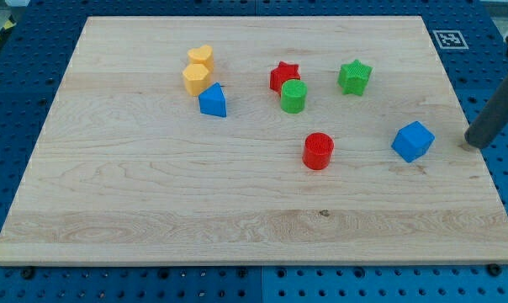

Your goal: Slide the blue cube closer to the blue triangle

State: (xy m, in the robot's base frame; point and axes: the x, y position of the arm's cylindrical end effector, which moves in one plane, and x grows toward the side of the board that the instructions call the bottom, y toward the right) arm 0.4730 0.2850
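The blue cube (413, 140) sits on the wooden board (153, 194) at the view's right. The blue triangle (213, 100) lies far to its left, in the upper middle of the board, just below two yellow blocks. My tip (474, 144) rests on the board near its right edge, a short way to the right of the blue cube and apart from it. The dark rod rises from the tip toward the view's upper right.
A yellow heart (201, 57) and a yellow hexagon (195, 79) sit above the blue triangle. A red star (283, 76), a green cylinder (293, 97) and a green star (354, 77) stand in the upper middle. A red cylinder (318, 151) stands left of the blue cube.
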